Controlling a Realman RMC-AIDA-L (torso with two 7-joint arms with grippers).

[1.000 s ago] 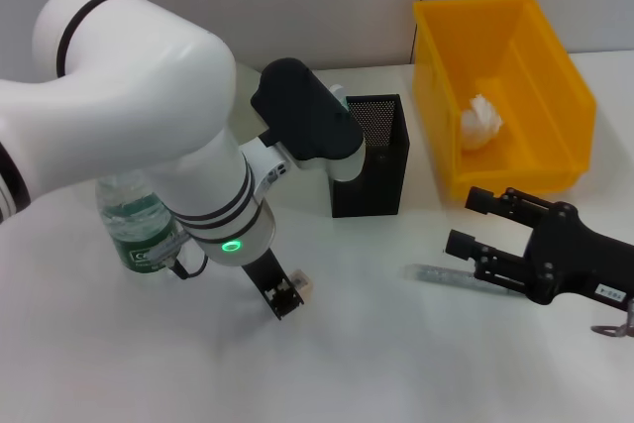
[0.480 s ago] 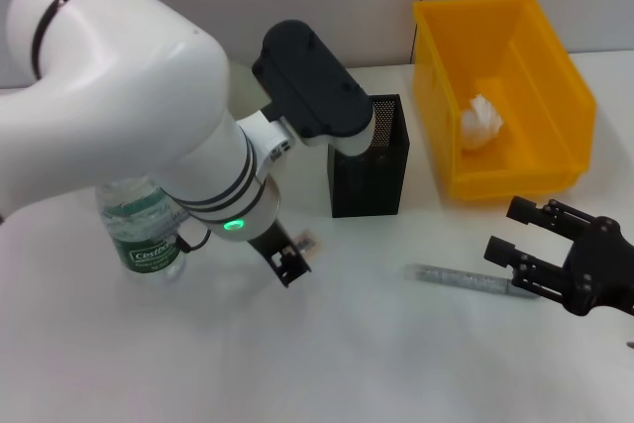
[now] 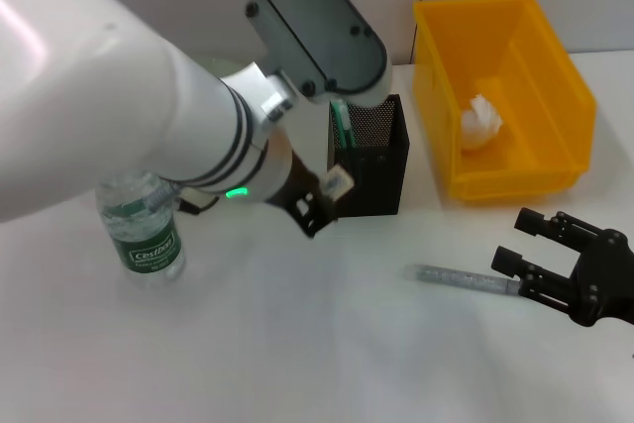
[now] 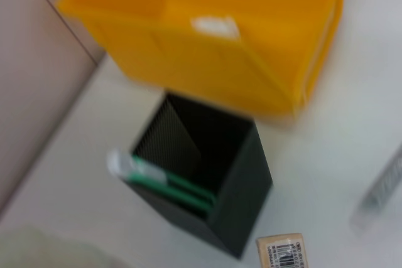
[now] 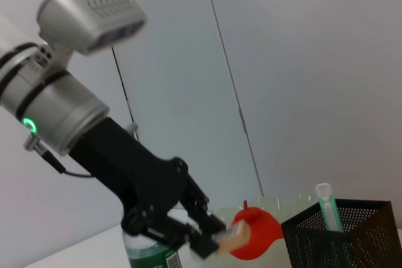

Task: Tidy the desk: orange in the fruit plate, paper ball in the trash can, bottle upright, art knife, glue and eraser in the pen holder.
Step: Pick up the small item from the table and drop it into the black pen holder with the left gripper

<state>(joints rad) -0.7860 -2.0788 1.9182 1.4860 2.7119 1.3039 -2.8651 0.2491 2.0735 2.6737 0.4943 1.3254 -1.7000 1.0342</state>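
1. Left gripper [image 3: 322, 200]: raised above the table, just in front of the pen holder's front-left corner; fingers clamped on the eraser.
2. Eraser [image 3: 338, 182]: small pale block with a barcode label, held off the table between the left gripper's fingers, just beside the pen holder's front wall and not inside it. The left wrist view shows it [image 4: 282, 252] below the holder's near corner.
3. Pen holder [image 3: 371, 158]: black mesh, square, upright, beside the trash can. A green-and-white stick [image 3: 342, 124], apparently the glue, stands tilted inside against its left wall.
4. Trash can [image 3: 555, 106]: yellow bin at the far right of the table; the white paper ball [image 3: 479, 124] lies on its floor.
5. Art knife [image 3: 458, 279]: slim grey-silver tool lying flat on the white table [image 3: 297, 344], in front of the trash can, its right end just beside the right gripper.
6. Right gripper [image 3: 530, 250]: black, low over the table at the near right; fingers spread apart, empty.
7. Bottle [image 3: 144, 230]: clear, green label, standing upright at the left, partly hidden by the left arm.
8. Orange [image 5: 254, 233]: visible only in the right wrist view, behind the left gripper; its support cannot be made out.
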